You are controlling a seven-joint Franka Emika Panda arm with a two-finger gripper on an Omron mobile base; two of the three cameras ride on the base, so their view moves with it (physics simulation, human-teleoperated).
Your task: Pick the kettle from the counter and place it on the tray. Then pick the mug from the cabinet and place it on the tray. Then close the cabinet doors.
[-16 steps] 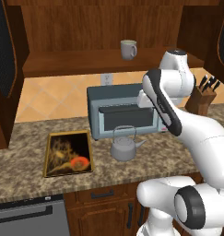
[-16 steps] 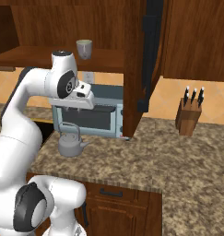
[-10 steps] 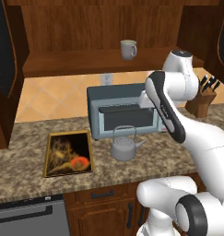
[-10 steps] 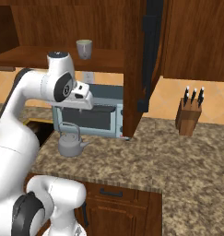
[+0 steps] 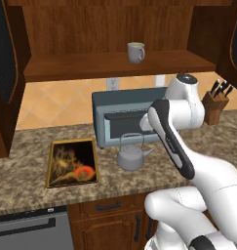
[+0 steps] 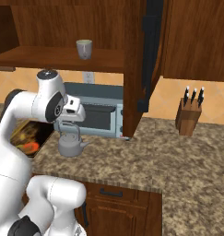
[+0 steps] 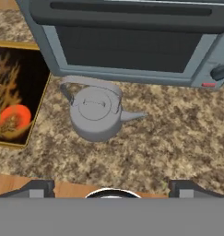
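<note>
Speckled brown-and-beige granite counter (image 5: 22, 161) running along a tan tiled wall, turning a corner at the right, with wooden drawer fronts (image 5: 110, 207) under its front edge. Above it a dark reddish-brown cabinet (image 5: 105, 29) standing open, plain shelf and wood-panel back exposed; cabinet doors (image 5: 5, 53) swung wide at either side, black mesh panels showing. Grey-white mug (image 5: 136, 52) upright on the shelf, toward the shelf's right half, handle to its right side. Grey toaster oven (image 5: 117, 119) against the back wall at mid counter, dark glass door facing front. Knife block (image 5: 213, 107) near the back of the counter at the right, well apart from the oven. Two wall outlets (image 5: 112, 83) just under the shelf.

Kettle (image 5: 130, 155) resting on the counter just in front of the oven's door, spout toward the right, flat band handle arched over the lid. Tray (image 5: 71, 162) lying flat to the kettle's left, near but not touching, long side running from the front edge toward the back wall, carrying nothing but its yellow-orange picture.

Gripper (image 7: 111, 186) poised above the counter in front of the kettle, looking down on it; dark fingertips (image 7: 37, 188) spread wide at either side, released, grasping nothing and touching nothing.
</note>
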